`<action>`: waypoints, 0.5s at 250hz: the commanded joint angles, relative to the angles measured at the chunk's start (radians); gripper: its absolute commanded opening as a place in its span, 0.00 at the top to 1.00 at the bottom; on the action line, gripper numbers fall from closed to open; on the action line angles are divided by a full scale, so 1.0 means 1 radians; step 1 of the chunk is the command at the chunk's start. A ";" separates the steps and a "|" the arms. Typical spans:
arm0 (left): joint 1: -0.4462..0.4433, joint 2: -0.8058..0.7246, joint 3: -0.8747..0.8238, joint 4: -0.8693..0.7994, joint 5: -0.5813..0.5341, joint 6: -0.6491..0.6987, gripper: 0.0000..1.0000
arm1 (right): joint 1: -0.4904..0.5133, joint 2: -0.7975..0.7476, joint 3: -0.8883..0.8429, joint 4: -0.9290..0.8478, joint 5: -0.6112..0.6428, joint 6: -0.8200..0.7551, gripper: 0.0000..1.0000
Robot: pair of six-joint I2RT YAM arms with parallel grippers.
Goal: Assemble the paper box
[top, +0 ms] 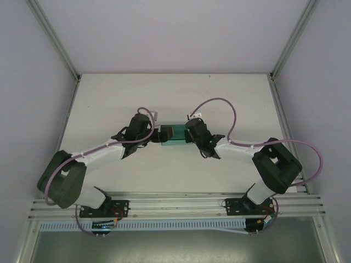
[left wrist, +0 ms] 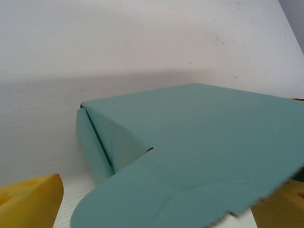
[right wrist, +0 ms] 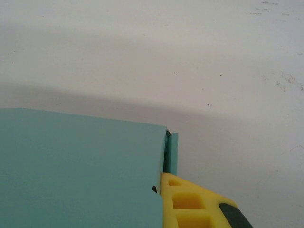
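left claw (top: pixel 158 133) released, right claw (top: pixel 188 133) clenched at the box (top: pixel 174 133): steady it, then tuck the flap (left wrist: pixel 142 199) ahead of the left claw squarely.

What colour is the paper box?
Plain teal-green, no print. The paper box shows best in the left wrist view.

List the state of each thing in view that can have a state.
Thin teal-green card paper box: folded into box shape, held up off the white table; its rounded end flap sticks out, not tucked in.
Left tool, black with yellow fingers: open, one finger on each side of the flap.
Right tool, black with yellow fingers: shut, at the box's other end; whether it pinches the card, I cannot tell.
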 commanded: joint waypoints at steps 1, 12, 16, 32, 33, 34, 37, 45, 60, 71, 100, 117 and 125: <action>-0.003 -0.076 -0.022 -0.131 -0.042 -0.025 0.02 | 0.037 0.018 -0.040 -0.019 0.024 -0.015 1.00; -0.002 -0.110 -0.017 -0.166 -0.058 -0.041 0.01 | 0.047 0.018 -0.047 -0.007 0.036 -0.027 1.00; -0.001 -0.123 -0.013 -0.181 -0.063 -0.045 0.01 | 0.051 0.018 -0.053 -0.001 0.040 -0.031 1.00; -0.002 -0.171 0.006 -0.237 -0.071 -0.065 0.01 | 0.061 0.013 -0.073 0.025 0.042 -0.040 1.00; -0.003 -0.174 0.008 -0.241 -0.072 -0.066 0.01 | 0.062 0.012 -0.075 0.026 0.042 -0.041 1.00; -0.002 -0.177 0.010 -0.245 -0.074 -0.070 0.01 | 0.063 0.012 -0.076 0.029 0.042 -0.041 1.00; -0.003 -0.185 0.016 -0.258 -0.076 -0.078 0.02 | 0.064 0.010 -0.081 0.034 0.043 -0.043 1.00; -0.001 -0.201 0.035 -0.300 -0.097 -0.100 0.02 | 0.069 0.006 -0.095 0.053 0.039 -0.049 1.00; -0.001 -0.214 0.084 -0.390 -0.147 -0.142 0.01 | 0.080 0.002 -0.126 0.096 0.040 -0.070 1.00; 0.000 -0.207 0.126 -0.459 -0.184 -0.168 0.01 | 0.090 0.002 -0.149 0.131 0.042 -0.089 1.00; 0.023 -0.148 0.240 -0.588 -0.239 -0.167 0.01 | 0.112 0.022 -0.199 0.224 0.045 -0.150 1.00; 0.054 -0.101 0.275 -0.588 -0.212 -0.148 0.02 | 0.127 0.037 -0.217 0.270 0.049 -0.181 1.00; 0.074 -0.076 0.281 -0.574 -0.167 -0.145 0.01 | 0.134 0.044 -0.223 0.290 0.065 -0.188 1.00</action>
